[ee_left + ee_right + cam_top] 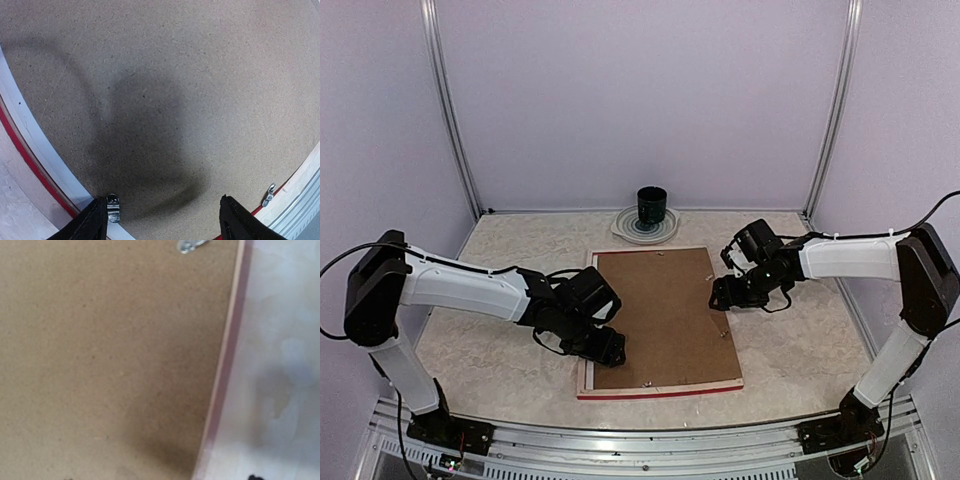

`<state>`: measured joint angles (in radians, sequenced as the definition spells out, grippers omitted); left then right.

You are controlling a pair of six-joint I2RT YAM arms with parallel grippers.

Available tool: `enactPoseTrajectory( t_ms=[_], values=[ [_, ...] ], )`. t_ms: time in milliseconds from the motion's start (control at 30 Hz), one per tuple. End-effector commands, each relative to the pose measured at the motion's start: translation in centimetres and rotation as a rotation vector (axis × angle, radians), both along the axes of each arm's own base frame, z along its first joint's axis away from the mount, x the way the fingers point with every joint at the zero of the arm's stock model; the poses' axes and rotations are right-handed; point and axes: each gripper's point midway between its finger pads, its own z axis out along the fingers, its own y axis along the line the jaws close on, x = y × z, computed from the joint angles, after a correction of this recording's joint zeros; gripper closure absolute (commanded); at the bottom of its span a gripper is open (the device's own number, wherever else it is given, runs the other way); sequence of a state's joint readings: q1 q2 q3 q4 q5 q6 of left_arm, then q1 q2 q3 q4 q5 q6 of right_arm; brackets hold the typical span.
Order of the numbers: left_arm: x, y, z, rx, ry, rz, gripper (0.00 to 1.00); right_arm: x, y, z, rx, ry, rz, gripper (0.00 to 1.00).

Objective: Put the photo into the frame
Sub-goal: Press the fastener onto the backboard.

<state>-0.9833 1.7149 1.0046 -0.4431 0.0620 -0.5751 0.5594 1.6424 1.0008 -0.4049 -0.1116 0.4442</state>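
Frame (660,392) lies face-down, backing board (660,315) inside; left tool (162,200) open over its near-left part; right tool (725,295) open at its right edge.

Matt fibreboard backing (165,90), perhaps wooden frame (650,392)

Red-edged frame (660,392), speckled brown backing board (660,315), dark green cup (652,205), mottled beige table (800,340).

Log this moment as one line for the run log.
frame: face down, backing board lying in it | photo: not visible | left gripper: open, over board | right gripper: open, at frame's right edge
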Motion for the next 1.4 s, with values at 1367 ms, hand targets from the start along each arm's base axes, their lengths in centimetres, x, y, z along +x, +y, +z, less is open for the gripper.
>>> enactPoseTrajectory(
  t_ms=[1367],
  values=[
    [13.1, 4.3, 9.2, -0.144, -0.278, 0.216, 0.16, -1.8, 3.3, 0.8, -0.017, -0.051, 0.142, 0.22]
  ],
)
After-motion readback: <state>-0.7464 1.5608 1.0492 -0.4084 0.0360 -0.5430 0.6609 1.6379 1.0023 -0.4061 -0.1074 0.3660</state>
